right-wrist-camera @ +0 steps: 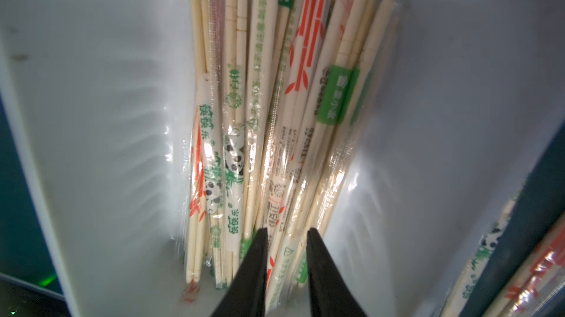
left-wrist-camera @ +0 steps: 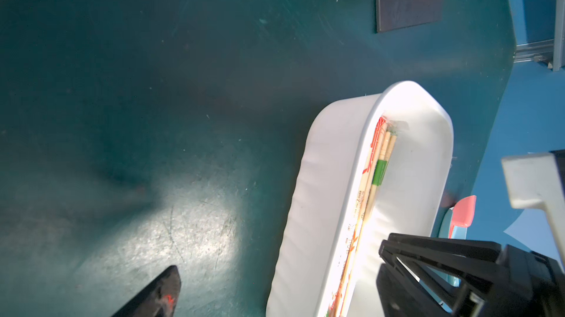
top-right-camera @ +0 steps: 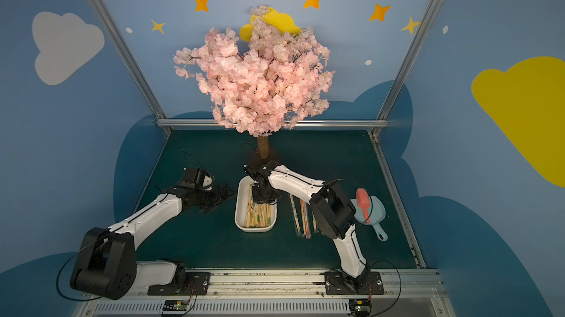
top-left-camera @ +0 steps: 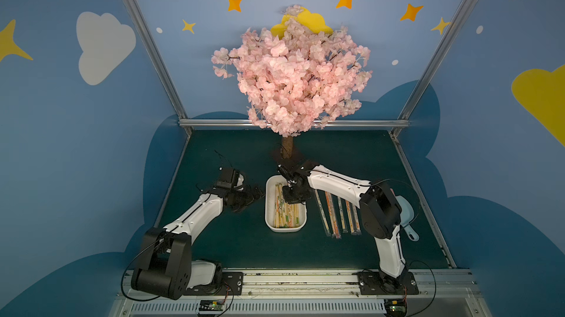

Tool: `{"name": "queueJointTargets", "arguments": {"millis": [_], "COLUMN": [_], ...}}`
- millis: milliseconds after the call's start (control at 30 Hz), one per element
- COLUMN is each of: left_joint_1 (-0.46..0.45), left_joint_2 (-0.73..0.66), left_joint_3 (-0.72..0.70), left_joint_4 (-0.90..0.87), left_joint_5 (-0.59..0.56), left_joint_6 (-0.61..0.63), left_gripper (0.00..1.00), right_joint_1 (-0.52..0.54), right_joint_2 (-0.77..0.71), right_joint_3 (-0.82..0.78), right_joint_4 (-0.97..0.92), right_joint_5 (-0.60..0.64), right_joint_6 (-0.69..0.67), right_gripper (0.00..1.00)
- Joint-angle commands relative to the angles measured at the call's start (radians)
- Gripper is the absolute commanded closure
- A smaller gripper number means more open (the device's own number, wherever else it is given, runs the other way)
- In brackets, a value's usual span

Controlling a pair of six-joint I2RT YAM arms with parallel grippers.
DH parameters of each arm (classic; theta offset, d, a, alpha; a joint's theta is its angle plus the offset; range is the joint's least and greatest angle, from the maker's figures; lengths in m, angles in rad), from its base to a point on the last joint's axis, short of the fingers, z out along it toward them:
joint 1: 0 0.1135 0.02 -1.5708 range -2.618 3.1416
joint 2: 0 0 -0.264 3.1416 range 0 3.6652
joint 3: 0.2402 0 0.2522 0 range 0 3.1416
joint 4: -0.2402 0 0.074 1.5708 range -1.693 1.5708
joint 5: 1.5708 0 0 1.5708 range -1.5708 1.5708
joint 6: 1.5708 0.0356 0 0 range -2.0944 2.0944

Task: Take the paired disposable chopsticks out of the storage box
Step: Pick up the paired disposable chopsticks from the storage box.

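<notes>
The white storage box [top-left-camera: 269, 208] [top-right-camera: 238, 214] sits mid-table and holds a heap of paired disposable chopsticks [top-left-camera: 284, 214] [top-right-camera: 258, 216] in clear sleeves with green and orange print. My right gripper [top-left-camera: 292, 199] [top-right-camera: 263, 198] reaches down into the box's far half. In the right wrist view its jaws [right-wrist-camera: 287, 230] stand narrowly open, with a couple of sleeved pairs [right-wrist-camera: 260, 101] between the tips. My left gripper [top-left-camera: 258, 193] [top-right-camera: 227, 191] hovers wide open just left of the box, holding nothing; its view shows the box wall [left-wrist-camera: 321, 193] and chopsticks [left-wrist-camera: 373, 172].
Several sleeved chopstick pairs [top-left-camera: 336, 214] [top-right-camera: 302, 217] lie in a row on the green mat right of the box. Further right lies a light-blue scoop [top-right-camera: 371, 211] with a pink spatula [top-right-camera: 363, 202]. A blossom tree's trunk [top-left-camera: 287, 147] stands just behind the box.
</notes>
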Motion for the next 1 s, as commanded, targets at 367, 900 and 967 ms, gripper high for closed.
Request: {"name": "queueJointTargets", "arguments": {"millis": [367,900,967], "left_joint_1": [0.005,0.005,0.003], "left_joint_2": [-0.017,-0.024,-0.027], "left_joint_3": [-0.01,-0.011,-0.01], "left_joint_4": [-0.008,-0.012,-0.013], "left_joint_5": [0.022,0.032,0.033], "left_joint_6": [0.029,0.027,0.028], "left_gripper": [0.0,0.0,0.0], "right_joint_1": [-0.003,-0.007,-0.007], "right_joint_2": [0.099,0.03,0.004], "right_joint_3": [0.027,0.016,0.01], "right_joint_4": [-0.032,-0.032,-0.032], "right_joint_5": [0.013,-0.007,-0.01], "right_joint_6": [-0.008,-0.007,-0.005], "right_gripper": [0.77,0.93,0.94]}}
